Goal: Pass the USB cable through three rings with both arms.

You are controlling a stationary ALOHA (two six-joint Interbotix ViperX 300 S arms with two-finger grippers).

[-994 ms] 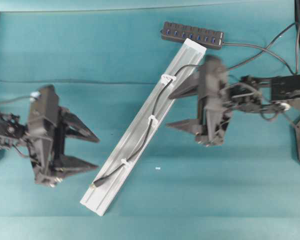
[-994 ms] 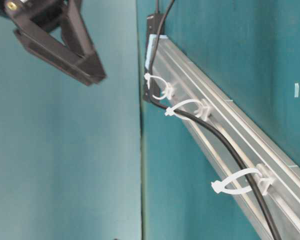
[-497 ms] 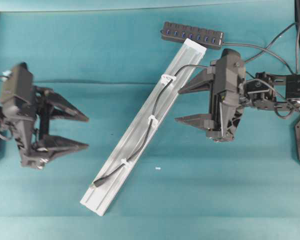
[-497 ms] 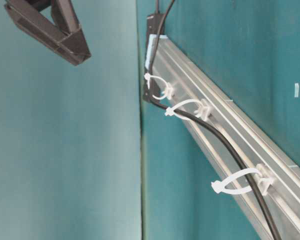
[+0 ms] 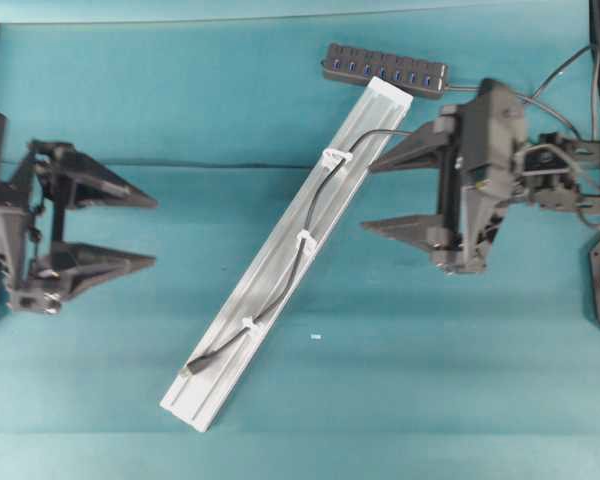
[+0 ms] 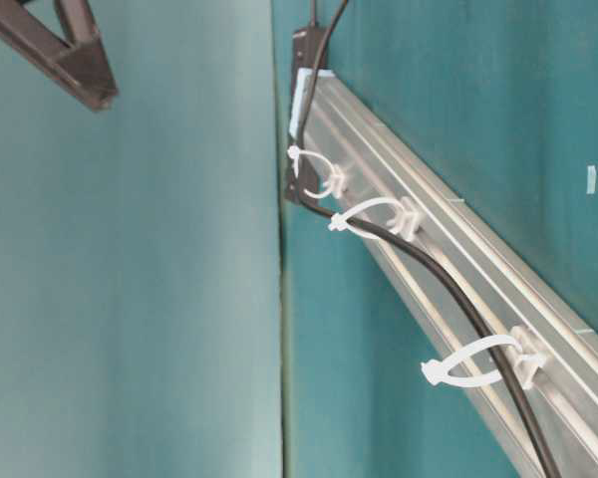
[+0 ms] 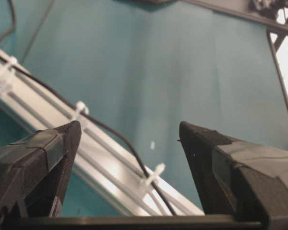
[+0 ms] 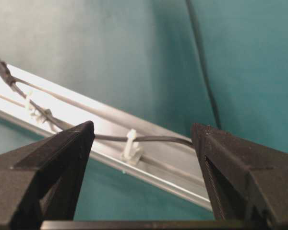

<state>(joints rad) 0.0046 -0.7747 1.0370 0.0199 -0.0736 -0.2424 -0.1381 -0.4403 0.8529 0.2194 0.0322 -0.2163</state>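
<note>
The USB cable point(image 5: 293, 280) lies along the silver rail point(image 5: 380, 110) and runs through three white rings point(image 5: 335, 157), point(image 5: 306, 240), point(image 5: 250, 323). Its plug point(image 5: 188, 370) rests on the rail's lower end. My left gripper point(image 5: 156, 232) is open and empty, well left of the rail. My right gripper point(image 5: 367, 198) is open and empty just right of the rail's upper half. In the left wrist view the cable point(image 7: 110, 132) and a ring point(image 7: 153, 173) show between the spread jaws of the left gripper point(image 7: 129, 125). The right gripper point(image 8: 142, 125) frames a ring point(image 8: 131, 143).
A black multi-port hub point(image 5: 385, 68) lies at the rail's top end, with its cords trailing right behind the right arm. A small white scrap point(image 5: 316, 337) sits on the teal cloth right of the rail. Black frame posts stand at both table edges.
Both arms have drawn back from the rail, the left one leftward and the right one rightward and slightly up. Their jaws stayed open. The cable and rail have not moved.
</note>
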